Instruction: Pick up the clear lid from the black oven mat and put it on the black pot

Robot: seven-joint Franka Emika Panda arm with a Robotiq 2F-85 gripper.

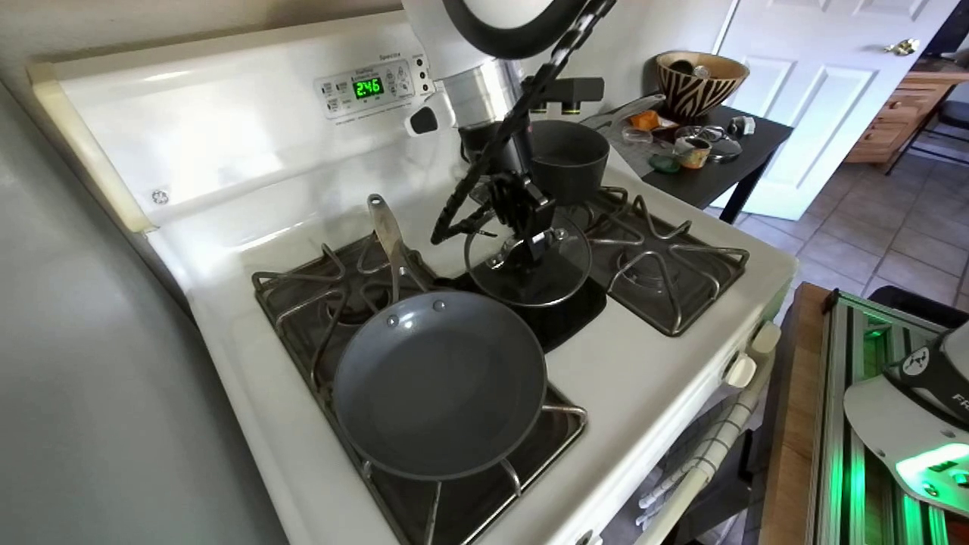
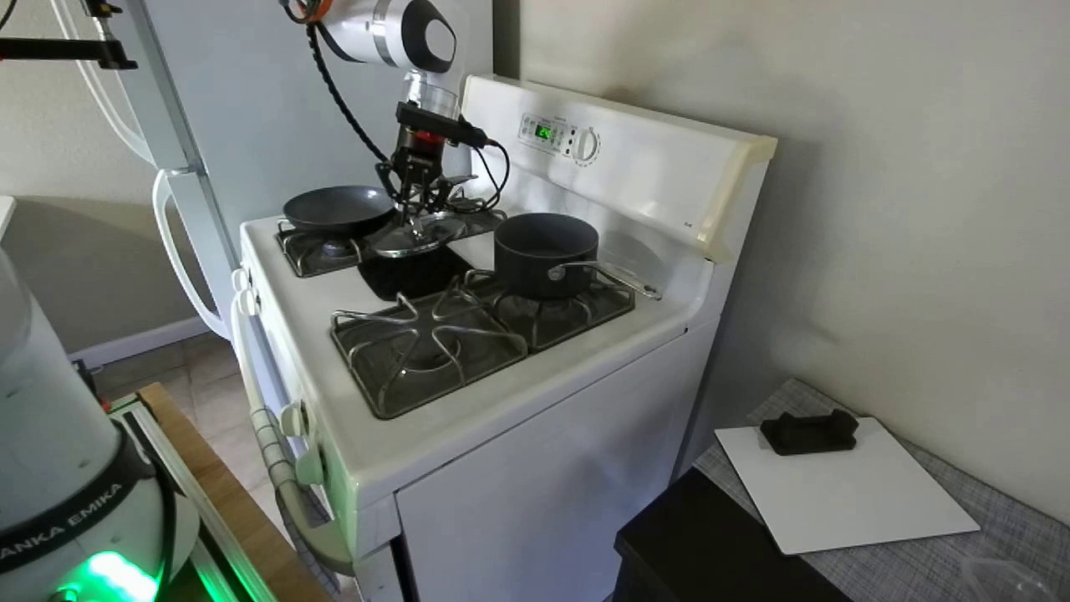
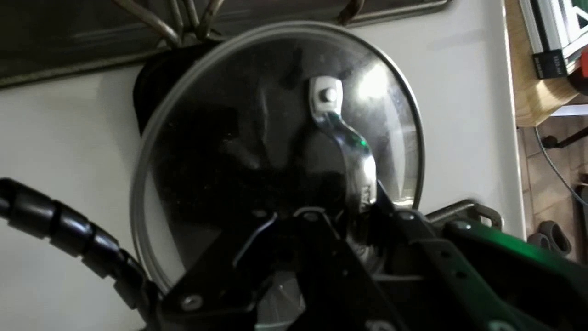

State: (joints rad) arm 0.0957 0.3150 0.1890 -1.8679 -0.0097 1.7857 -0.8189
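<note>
The gripper (image 3: 361, 214) pinches the shiny handle (image 3: 360, 165) of the clear lid (image 3: 271, 138) and holds it over the black oven mat (image 1: 571, 318). In an exterior view, the black pot (image 1: 569, 166) is at one o'clock from the lid, sitting on the white stove (image 1: 636, 378), and you can see into its open top. The big grey frying pan (image 1: 443, 386) is at seven o'clock from the lid.

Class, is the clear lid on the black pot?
No: the black pot stands uncovered, the clear lid over the black oven mat.
</note>
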